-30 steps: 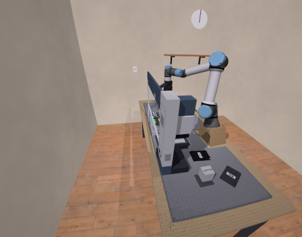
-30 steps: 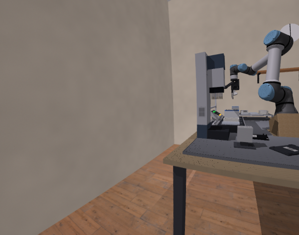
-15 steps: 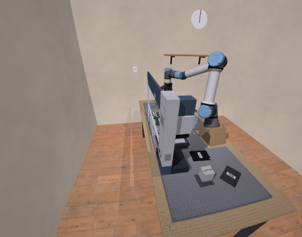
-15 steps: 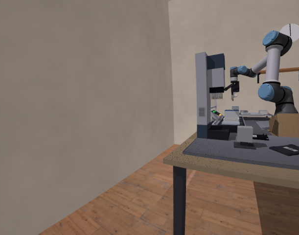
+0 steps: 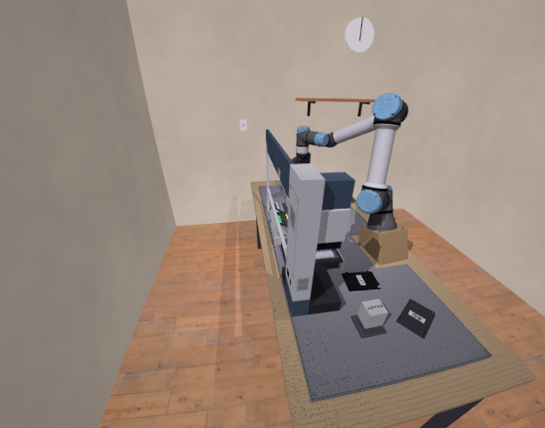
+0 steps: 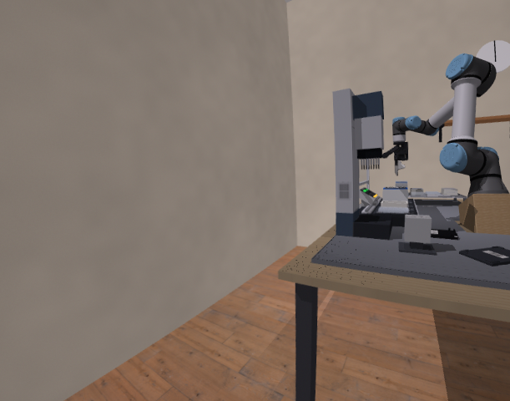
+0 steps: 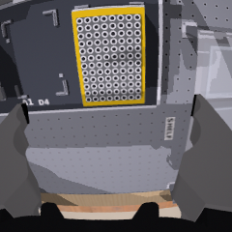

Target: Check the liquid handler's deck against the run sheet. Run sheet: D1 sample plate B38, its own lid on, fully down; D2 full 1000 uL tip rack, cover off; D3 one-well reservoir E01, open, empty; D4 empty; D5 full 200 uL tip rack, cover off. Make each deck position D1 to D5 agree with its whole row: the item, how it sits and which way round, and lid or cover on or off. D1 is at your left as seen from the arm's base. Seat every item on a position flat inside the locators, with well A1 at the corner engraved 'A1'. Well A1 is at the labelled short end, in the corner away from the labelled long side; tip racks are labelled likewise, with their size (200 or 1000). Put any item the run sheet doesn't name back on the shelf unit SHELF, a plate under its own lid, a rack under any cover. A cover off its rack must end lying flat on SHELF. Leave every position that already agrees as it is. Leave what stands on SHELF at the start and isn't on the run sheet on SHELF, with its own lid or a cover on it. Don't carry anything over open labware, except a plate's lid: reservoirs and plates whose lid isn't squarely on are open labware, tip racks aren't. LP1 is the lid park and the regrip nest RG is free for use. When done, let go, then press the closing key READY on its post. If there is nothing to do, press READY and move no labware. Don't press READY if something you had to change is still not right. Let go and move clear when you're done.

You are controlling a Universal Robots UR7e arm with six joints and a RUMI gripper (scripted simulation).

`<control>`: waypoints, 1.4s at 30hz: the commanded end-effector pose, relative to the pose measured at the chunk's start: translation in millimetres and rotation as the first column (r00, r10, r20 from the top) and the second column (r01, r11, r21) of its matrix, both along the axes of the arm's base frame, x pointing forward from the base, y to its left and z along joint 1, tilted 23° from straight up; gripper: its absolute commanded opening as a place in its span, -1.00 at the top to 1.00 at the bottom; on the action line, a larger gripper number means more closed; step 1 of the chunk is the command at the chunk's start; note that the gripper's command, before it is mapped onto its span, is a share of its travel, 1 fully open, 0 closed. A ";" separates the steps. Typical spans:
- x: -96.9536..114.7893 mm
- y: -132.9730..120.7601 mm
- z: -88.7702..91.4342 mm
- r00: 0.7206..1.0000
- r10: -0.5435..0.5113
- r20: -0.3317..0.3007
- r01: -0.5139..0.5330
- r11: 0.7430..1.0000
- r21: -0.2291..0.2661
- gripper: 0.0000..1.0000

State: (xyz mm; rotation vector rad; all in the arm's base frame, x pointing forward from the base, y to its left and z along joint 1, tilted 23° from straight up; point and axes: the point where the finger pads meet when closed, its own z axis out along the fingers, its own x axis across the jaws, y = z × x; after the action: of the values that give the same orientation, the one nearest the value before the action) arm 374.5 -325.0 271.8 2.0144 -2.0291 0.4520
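Note:
My gripper (image 7: 108,99) (image 6: 398,168) is open and empty. It hangs high above the perforated grey mat at the near edge of the deck. In the wrist view a yellow-framed tip rack (image 7: 108,58) with no cover sits just ahead of the fingers, its holes showing tips. To its left the position marked "A1 D4" (image 7: 36,58) is bare between its corner locators. The word SHELF (image 7: 169,129) is printed on the mat at the right, next to the pale shelf unit (image 7: 213,58). The other deck positions are out of the wrist view and hidden behind the liquid handler (image 5: 304,230) (image 6: 347,164).
The handler's pipetting head (image 6: 369,161) hangs close to the left of my gripper. A grey block (image 5: 373,313) on a dark base and two black labelled pads (image 5: 360,281) (image 5: 415,316) lie on the mat. The arm stands on a tan pedestal (image 5: 385,243).

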 end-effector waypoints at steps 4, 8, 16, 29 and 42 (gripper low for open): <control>0.3 -4.3 -11.5 1.000 0.000 0.000 0.000 1.000 0.001 -0.64; 0.5 -6.9 -17.7 1.000 0.000 0.000 0.000 1.000 0.001 -0.64; 1.1 -12.0 -29.9 1.000 0.000 0.000 0.000 1.000 0.001 -0.64; 1.8 -19.0 -46.8 1.000 0.000 0.000 0.000 1.000 0.001 -0.64; 2.6 -26.1 -63.7 1.000 0.000 0.000 0.000 1.000 0.001 -0.64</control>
State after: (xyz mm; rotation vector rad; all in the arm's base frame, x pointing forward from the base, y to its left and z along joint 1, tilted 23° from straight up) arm 377.3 -348.7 215.3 2.0148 -2.0289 0.4516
